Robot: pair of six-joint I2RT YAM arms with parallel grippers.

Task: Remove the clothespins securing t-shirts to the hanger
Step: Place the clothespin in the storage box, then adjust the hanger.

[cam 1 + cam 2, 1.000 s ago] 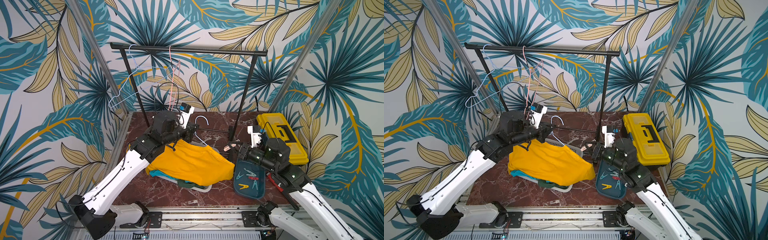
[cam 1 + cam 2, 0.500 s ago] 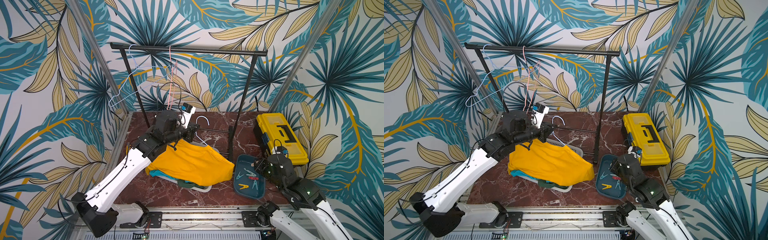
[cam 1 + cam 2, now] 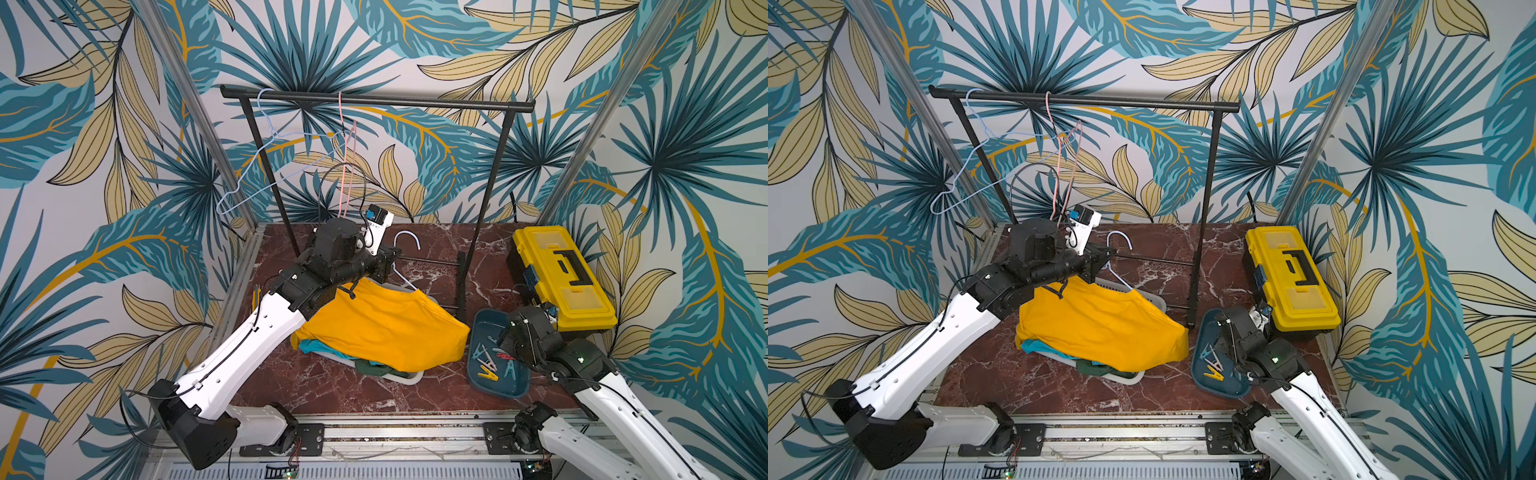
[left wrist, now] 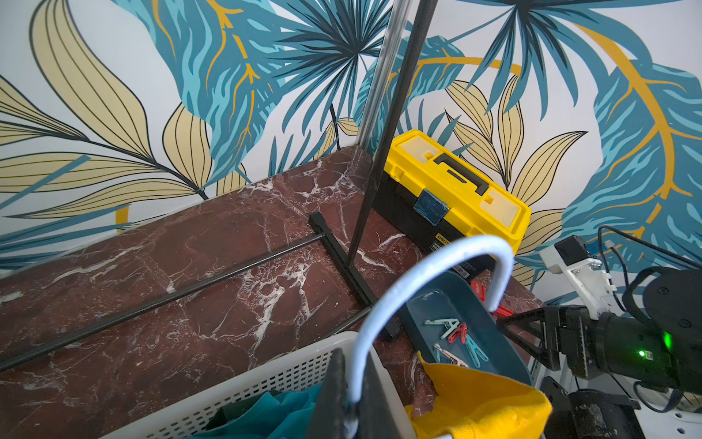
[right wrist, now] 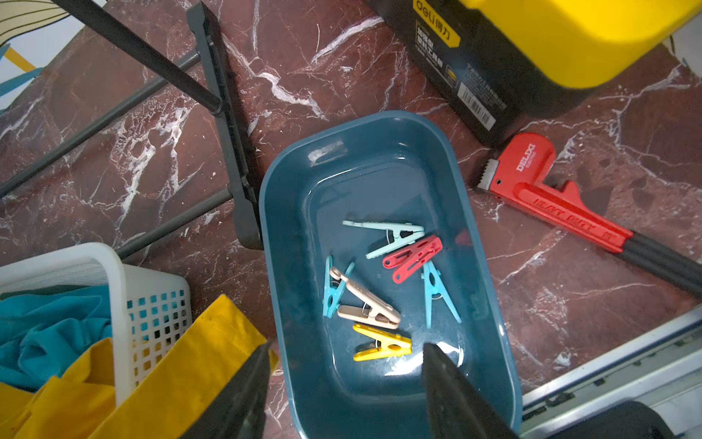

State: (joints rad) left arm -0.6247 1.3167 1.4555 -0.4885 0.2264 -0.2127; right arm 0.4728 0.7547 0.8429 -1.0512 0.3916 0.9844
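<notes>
My left gripper [image 4: 355, 395] is shut on the neck of a pale blue hanger [image 4: 418, 273] above the white basket [image 4: 266, 376]. The yellow t-shirt [image 3: 386, 328] hangs from that hanger and drapes over the basket. A turquoise t-shirt [image 3: 311, 345] and a dark green one [image 3: 370, 368] lie under it. Several clothespins [image 5: 381, 343], teal, red, peach and yellow, lie loose in the dark teal tray [image 5: 380, 182]. My right gripper [image 5: 346, 349] hovers open over the tray's near end, empty, one finger beside the yellow cloth.
A yellow toolbox [image 3: 561, 278] stands at the right, with a red pipe wrench [image 5: 551, 201] on the marble beside the tray. The black rack [image 3: 374, 99] spans the back and holds a bare blue hanger [image 3: 266, 166] and a pink one [image 3: 347, 166]. Its foot [image 5: 228, 144] lies next to the tray.
My right arm swung back from beside the yellow shirt to above the tray, and its gripper opened. The left arm kept its hold on the hanger.
</notes>
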